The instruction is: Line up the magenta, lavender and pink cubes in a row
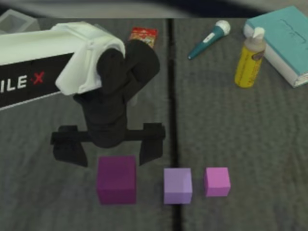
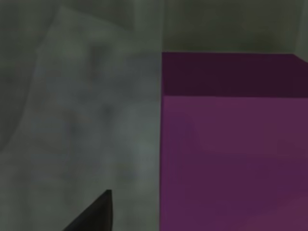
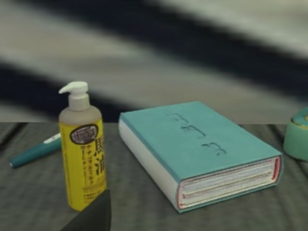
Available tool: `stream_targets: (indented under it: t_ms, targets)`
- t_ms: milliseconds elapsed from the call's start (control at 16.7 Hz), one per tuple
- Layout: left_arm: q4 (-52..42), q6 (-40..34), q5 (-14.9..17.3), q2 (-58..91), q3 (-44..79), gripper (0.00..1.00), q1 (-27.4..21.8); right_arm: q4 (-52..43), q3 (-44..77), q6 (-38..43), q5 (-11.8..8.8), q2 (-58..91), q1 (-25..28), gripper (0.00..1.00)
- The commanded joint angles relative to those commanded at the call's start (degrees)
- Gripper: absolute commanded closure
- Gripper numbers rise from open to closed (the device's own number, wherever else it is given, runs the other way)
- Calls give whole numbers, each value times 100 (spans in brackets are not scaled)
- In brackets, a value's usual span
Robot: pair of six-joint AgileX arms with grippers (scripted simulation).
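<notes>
The table [image 1: 240,134] was made of dark grey, wood-grained planks with a darker gap running front to back down its middle. Behind the far edge I could make out only blurred pale and dark bands.

Beyond my left gripper [image 1: 109,151], at the far right of the table, lay a thick teal hardback book [image 1: 284,41], a yellow pump bottle [image 1: 250,60] just beside it, and a teal-and-white pen-shaped tool [image 1: 209,39]. A small red packet [image 1: 143,34] peeked out behind the arm.

All three cubes were plain and matte. The magenta [image 1: 116,179], largest and darkest, sat just in front of the left gripper, not touched by it. To the right of the gripper stood the lavender [image 1: 177,185], then the pink cube [image 1: 216,181], each apart from its neighbour, in a rough row.

My left gripper's black fingers were spread wide and held nothing. Of my right gripper [image 3: 91,216] I saw only a dark tip near the bottle, so its state I cannot tell.
</notes>
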Motion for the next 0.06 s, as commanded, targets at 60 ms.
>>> stream_targets:
  t_ms: [60]
  targets:
    - [-54, 5, 0, -38, 42, 0, 6, 0, 0, 0, 0, 0, 0, 0]
